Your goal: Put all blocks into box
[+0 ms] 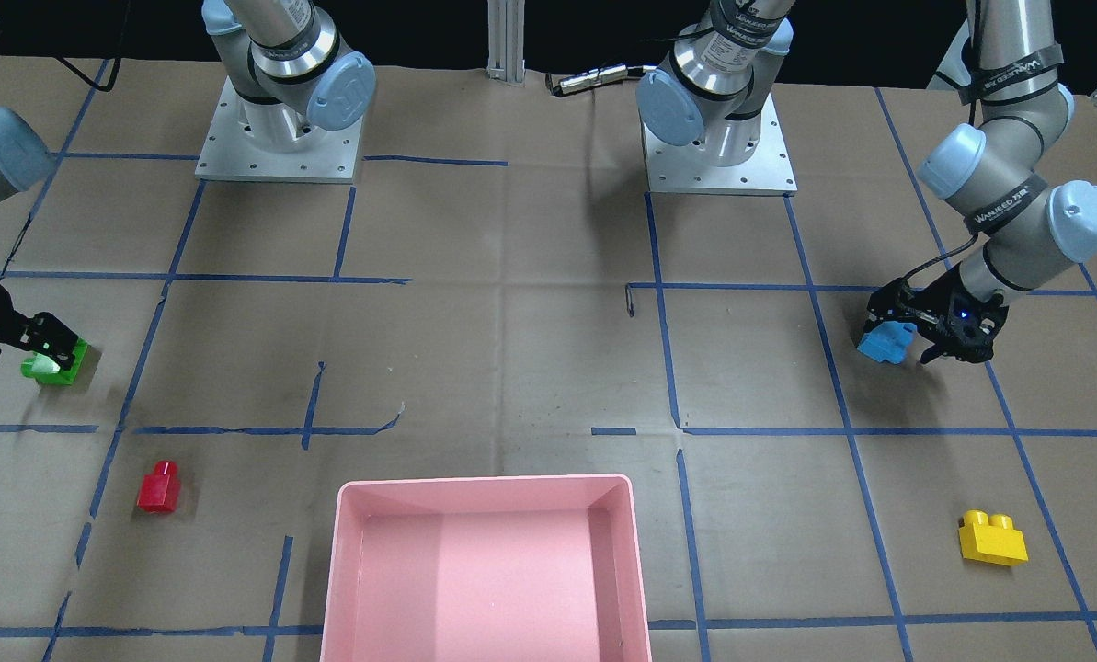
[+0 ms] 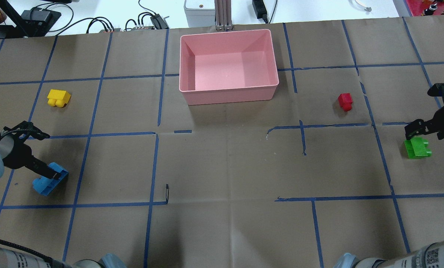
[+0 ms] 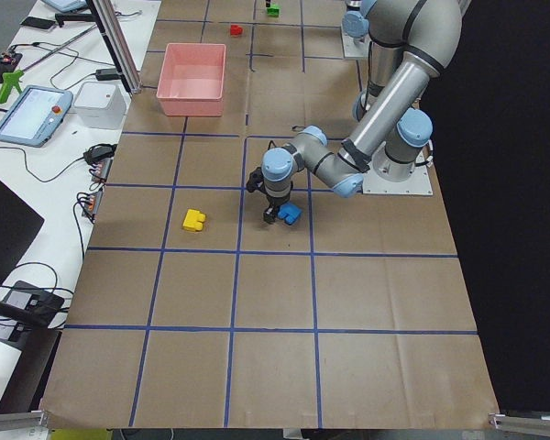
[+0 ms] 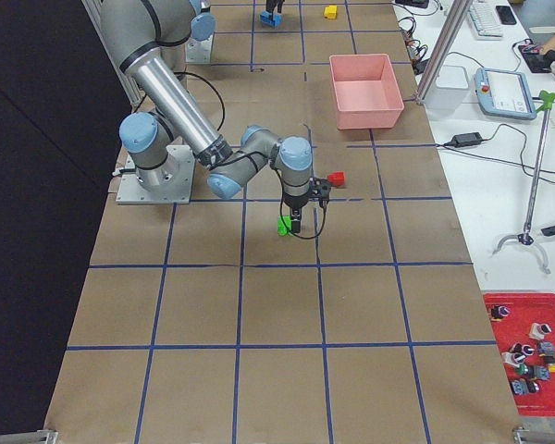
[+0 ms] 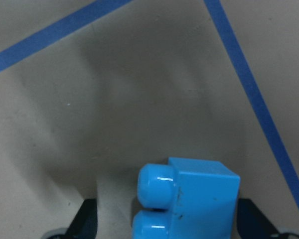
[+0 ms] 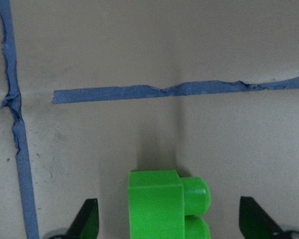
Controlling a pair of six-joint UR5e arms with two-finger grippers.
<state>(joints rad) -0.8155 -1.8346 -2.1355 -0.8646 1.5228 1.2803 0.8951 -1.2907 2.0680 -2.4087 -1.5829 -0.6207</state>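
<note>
The light-blue block lies on the table between the open fingers of my left gripper. In the left wrist view the block sits closer to the right fingertip. The green block lies between the open fingers of my right gripper, with gaps on both sides in the right wrist view. The red block and the yellow block lie free on the table. The pink box stands at the far middle and has nothing in it.
Blue tape lines cross the brown paper table cover. The two arm bases stand at the robot's side. Cables and a grey unit lie beyond the table's far edge.
</note>
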